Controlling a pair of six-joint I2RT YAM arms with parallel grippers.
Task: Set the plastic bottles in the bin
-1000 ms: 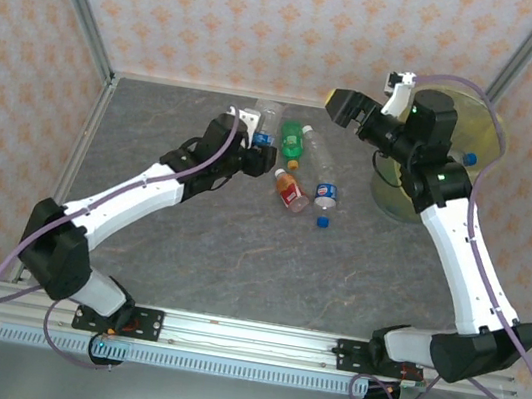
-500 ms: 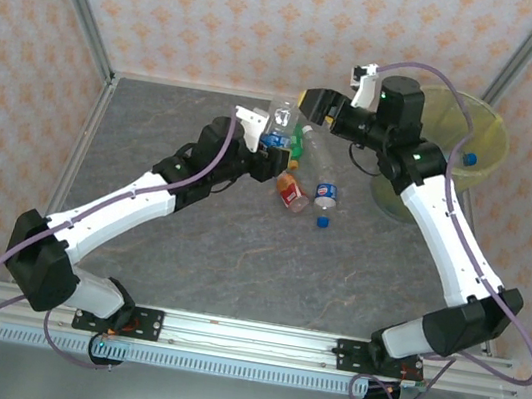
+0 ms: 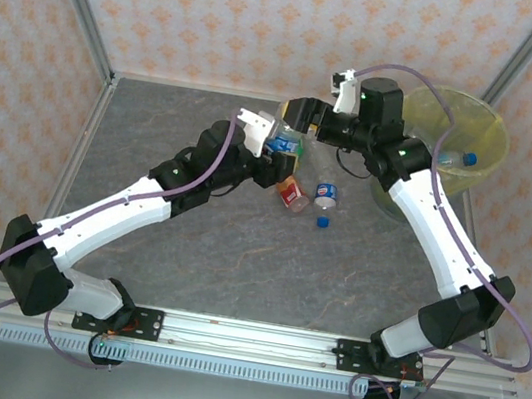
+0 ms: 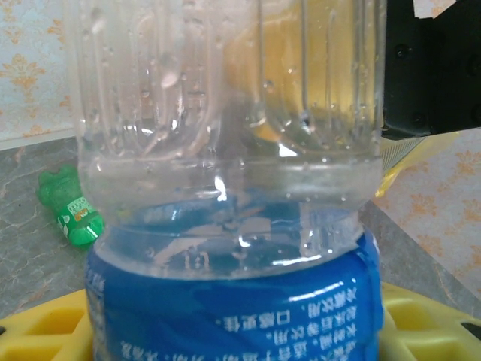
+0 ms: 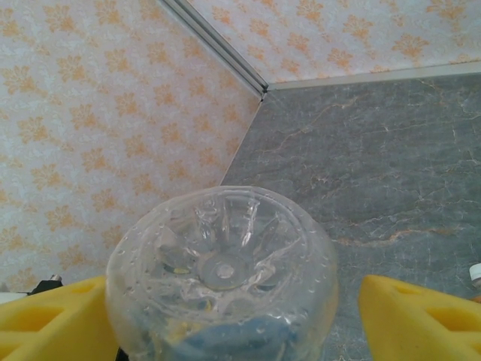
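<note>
My left gripper (image 3: 274, 150) (image 4: 240, 335) is shut on a clear plastic bottle (image 3: 284, 132) (image 4: 225, 150) with a blue label, held off the table, its base pointing up and to the right. My right gripper (image 3: 303, 114) (image 5: 233, 323) is open around that bottle's base (image 5: 222, 274); the left pad touches it and the right pad stands apart. Three more bottles lie below: a green one (image 4: 69, 208), a red-labelled one (image 3: 292, 193) and a clear one (image 3: 326, 193). The bin (image 3: 489, 134) with its yellow liner stands at the far right, with a blue-capped bottle (image 3: 453, 158) inside.
A blue cap (image 3: 323, 223) sits on the neck of the clear bottle on the grey table (image 3: 237, 256). Patterned walls and metal posts close off the back and sides. Both arms meet over the far middle of the table.
My left gripper has lifted the blue-label bottle up and to the right. My right gripper has swung left from the bin side and now straddles the bottle's base.
</note>
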